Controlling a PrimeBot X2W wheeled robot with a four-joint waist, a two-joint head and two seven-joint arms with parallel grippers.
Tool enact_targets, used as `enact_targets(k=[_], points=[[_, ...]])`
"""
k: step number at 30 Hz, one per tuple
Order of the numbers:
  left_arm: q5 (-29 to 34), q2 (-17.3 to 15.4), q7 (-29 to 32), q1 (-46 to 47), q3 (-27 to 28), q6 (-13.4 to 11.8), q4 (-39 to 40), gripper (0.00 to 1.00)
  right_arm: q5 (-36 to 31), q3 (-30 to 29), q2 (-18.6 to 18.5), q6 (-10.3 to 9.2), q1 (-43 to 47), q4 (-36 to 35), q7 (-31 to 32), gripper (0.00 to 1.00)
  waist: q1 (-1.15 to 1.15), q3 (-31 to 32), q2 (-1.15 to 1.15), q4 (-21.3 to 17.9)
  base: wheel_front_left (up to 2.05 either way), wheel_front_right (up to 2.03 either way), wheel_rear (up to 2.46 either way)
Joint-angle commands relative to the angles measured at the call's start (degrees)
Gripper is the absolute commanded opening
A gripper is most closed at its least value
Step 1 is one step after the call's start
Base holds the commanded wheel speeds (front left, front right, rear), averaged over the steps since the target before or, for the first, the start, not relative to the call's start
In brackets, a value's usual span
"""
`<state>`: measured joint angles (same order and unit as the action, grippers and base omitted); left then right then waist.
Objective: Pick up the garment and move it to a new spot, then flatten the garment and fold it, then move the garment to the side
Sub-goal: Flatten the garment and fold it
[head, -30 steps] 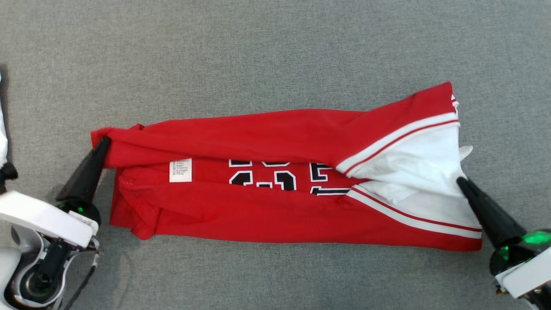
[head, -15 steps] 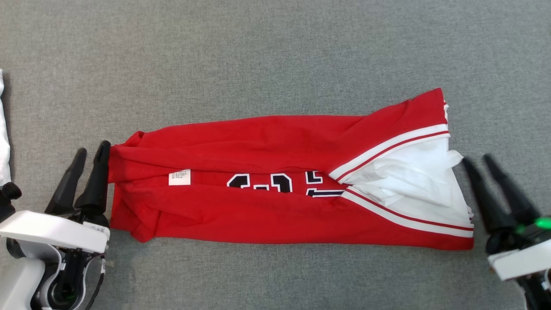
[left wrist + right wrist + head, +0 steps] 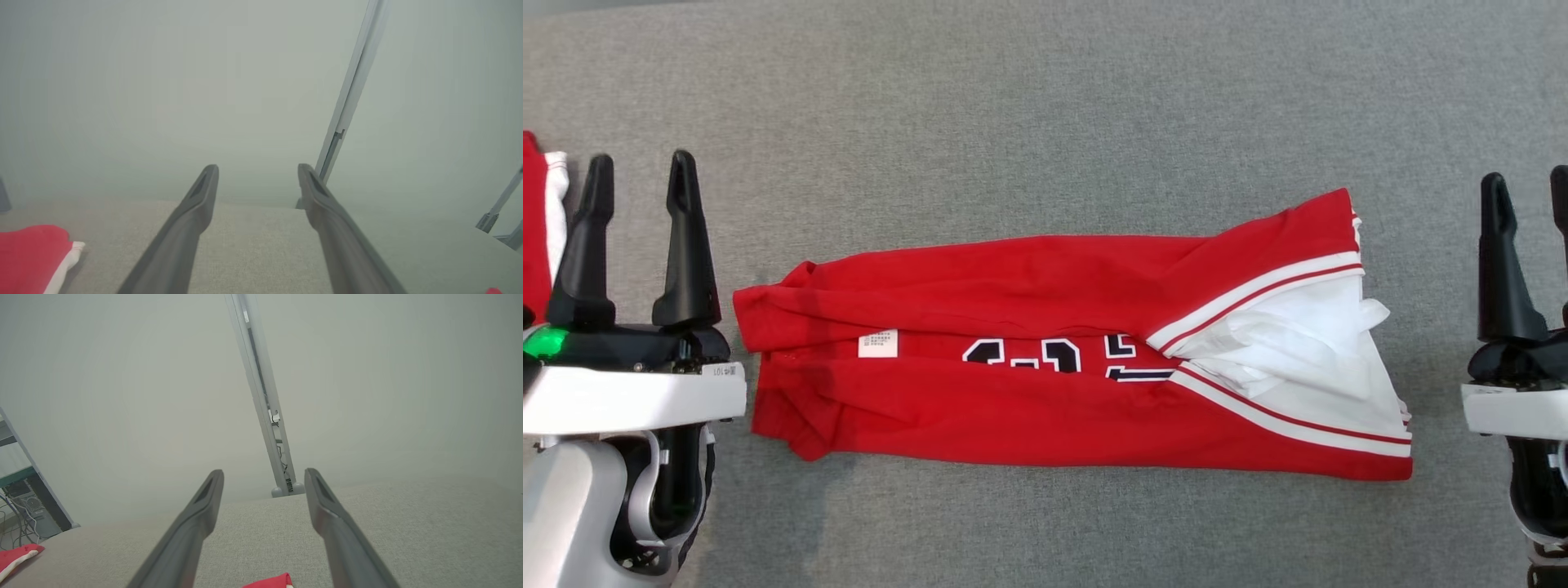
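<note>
My left gripper (image 3: 641,162) and right gripper (image 3: 1527,175) hang spread and empty, so I'd pinch the garment (image 3: 1045,408) at its white-trimmed end, through every layer, and fold across evenly.

I read the garment (image 3: 1013,425) as matt red cloth, softly creased, with white cloth trim. The table covering (image 3: 1045,122) is coarse grey woven fabric, matt. On the left gripper (image 3: 640,167), the fingers (image 3: 686,245) look like matt black plastic; the housing (image 3: 629,400) looks like smooth white plastic. The post (image 3: 261,396) resembles satin grey metal.
</note>
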<state>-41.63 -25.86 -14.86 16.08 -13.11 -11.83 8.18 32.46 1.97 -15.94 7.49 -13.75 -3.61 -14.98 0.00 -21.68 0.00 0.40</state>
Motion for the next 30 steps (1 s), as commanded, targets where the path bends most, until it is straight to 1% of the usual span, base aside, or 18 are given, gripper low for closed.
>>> enact_targets(k=[1,4,5,6,11,17,21,23,27,30], points=[[1.6,0.4,-0.2,0.5,0.7,-0.1,0.3,1.0,-1.5,-0.5,0.1,0.0,-0.4,0.3,-0.3,1.0,0.0,0.4,0.0,0.4,0.0,0.0,0.0],[6.2,2.7,-0.2,-1.3,3.0,1.2,0.6,1.0,-5.4,-0.2,1.0,0.0,-0.6,1.9,-0.3,1.0,0.0,1.1,0.0,0.9,0.0,0.0,0.0],[7.1,3.6,-0.2,-2.0,3.6,1.8,0.2,1.0,-6.6,-0.2,1.1,0.0,-0.3,2.6,-0.3,1.0,0.0,1.2,0.0,1.0,0.0,0.0,0.0],[9.9,4.5,-0.2,-3.1,4.9,2.9,-1.0,1.0,-8.4,0.1,1.5,0.0,0.1,4.0,-0.4,1.0,0.0,1.6,0.0,1.3,0.0,0.0,0.0],[14.5,7.9,-0.2,-5.7,6.5,5.4,-4.2,1.0,-11.7,0.4,1.9,0.0,1.5,8.0,-0.4,1.0,0.0,2.4,0.0,2.1,0.0,0.0,0.0],[17.5,11.1,-0.2,-6.6,8.0,8.1,-6.3,1.0,-12.4,0.0,2.1,0.0,2.1,10.4,-0.4,1.0,0.0,3.3,0.0,3.2,0.0,0.0,0.0],[19.0,12.5,-0.2,-6.0,8.9,9.8,-7.4,1.0,-12.5,-0.4,1.3,-0.01,1.3,12.3,-0.3,1.0,0.0,3.6,0.0,3.8,0.0,0.0,0.0],[19.3,12.9,-0.2,-5.9,9.0,10.0,-7.5,1.0,-12.8,-0.7,0.8,-0.01,1.3,13.3,-0.2,1.0,0.0,3.7,0.0,4.0,0.0,0.0,0.0],[20.5,13.9,-0.2,-5.2,9.6,11.2,-8.3,1.0,-12.1,-0.9,0.4,0.0,0.8,17.7,0.7,1.0,0.0,3.5,0.0,4.8,0.0,0.0,0.0],[21.2,15.0,-0.2,-5.0,10.1,11.9,-8.8,1.0,-11.2,0.1,0.7,0.0,0.4,21.8,1.2,1.0,0.0,3.3,0.0,5.4,0.0,0.0,0.0]])
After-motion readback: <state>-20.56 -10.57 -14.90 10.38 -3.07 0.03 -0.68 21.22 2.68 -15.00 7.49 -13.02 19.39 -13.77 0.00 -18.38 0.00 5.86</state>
